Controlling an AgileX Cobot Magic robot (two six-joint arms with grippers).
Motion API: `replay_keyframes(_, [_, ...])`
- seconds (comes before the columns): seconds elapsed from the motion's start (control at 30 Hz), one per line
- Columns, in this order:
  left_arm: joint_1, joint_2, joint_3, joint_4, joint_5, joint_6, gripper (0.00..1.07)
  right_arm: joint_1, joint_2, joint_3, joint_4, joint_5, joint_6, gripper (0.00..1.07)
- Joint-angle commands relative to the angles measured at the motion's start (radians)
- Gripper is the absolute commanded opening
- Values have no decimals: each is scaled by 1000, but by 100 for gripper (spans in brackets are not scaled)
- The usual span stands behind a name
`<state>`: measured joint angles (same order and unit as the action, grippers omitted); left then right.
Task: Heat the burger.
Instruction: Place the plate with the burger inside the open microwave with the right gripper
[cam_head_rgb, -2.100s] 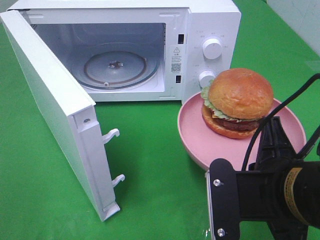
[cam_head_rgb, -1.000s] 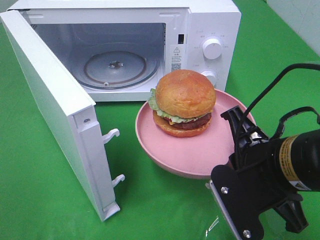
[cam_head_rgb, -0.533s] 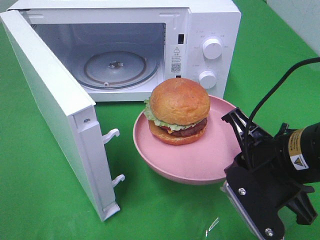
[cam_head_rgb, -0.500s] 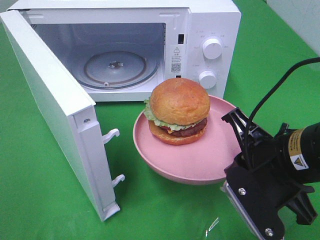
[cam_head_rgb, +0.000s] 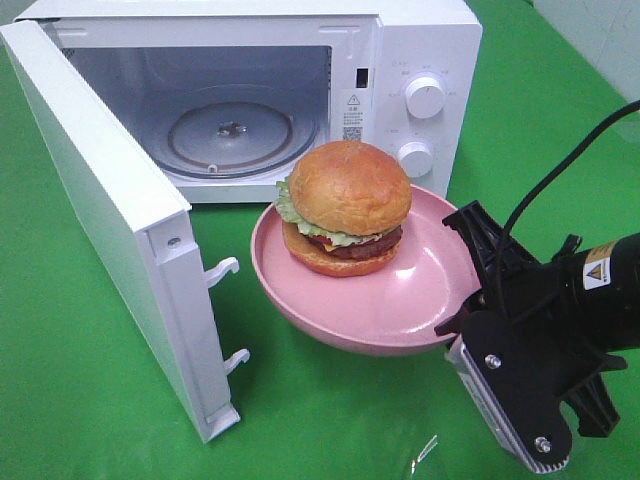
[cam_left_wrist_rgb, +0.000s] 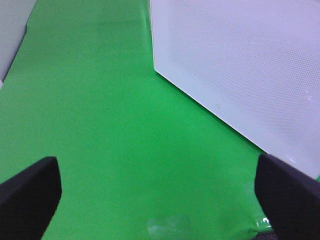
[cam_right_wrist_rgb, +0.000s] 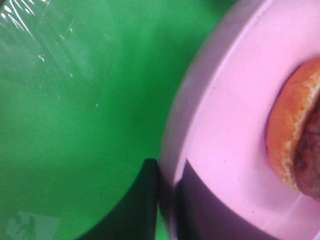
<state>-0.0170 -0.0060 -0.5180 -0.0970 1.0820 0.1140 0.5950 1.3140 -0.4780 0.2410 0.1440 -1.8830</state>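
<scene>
**Plate shifts toward the open oven**

The right gripper (cam_right_wrist_rgb: 167, 210), clamped on the rim of the pink plate (cam_head_rgb: 400, 310) at its 4 o'clock, has carried it leftward. The burger (cam_head_rgb: 345, 205) now rides before the mouth of the microwave (cam_head_rgb: 425, 40), with the turntable (cam_head_rgb: 230, 135) at 11 o'clock. Sliding it in looks next. The door (cam_head_rgb: 100, 200) stands wide at 9 o'clock, and the control panel (cam_head_rgb: 400, 60) crowds 1 o'clock. The left gripper (cam_left_wrist_rgb: 160, 197) hangs with its fingers apart, holding nothing

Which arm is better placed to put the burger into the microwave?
Right. The right gripper holds the pink plate by its rim, burger on it, before the microwave. The left gripper is open over the cloth, empty.
</scene>
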Motion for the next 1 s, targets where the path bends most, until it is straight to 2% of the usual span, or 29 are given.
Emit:
replay_keyframes(0.03, [0, -17, 2, -5, -11, -3, 98, -3, -8, -10, -57, -79, 17, 0])
replay_keyframes(0.33, [0, -17, 2, -5, -11, -3, 98, -1, 22, -88, -230, -71, 159, 0])
replay_keyframes(0.63, [0, -17, 2, -5, -11, -3, 98, 1, 143, -196, -232, -78, 146, 0])
replay_keyframes(1.0, [0, -17, 2, -5, -11, -3, 98, 48, 223, -252, -232, -85, 129, 0])
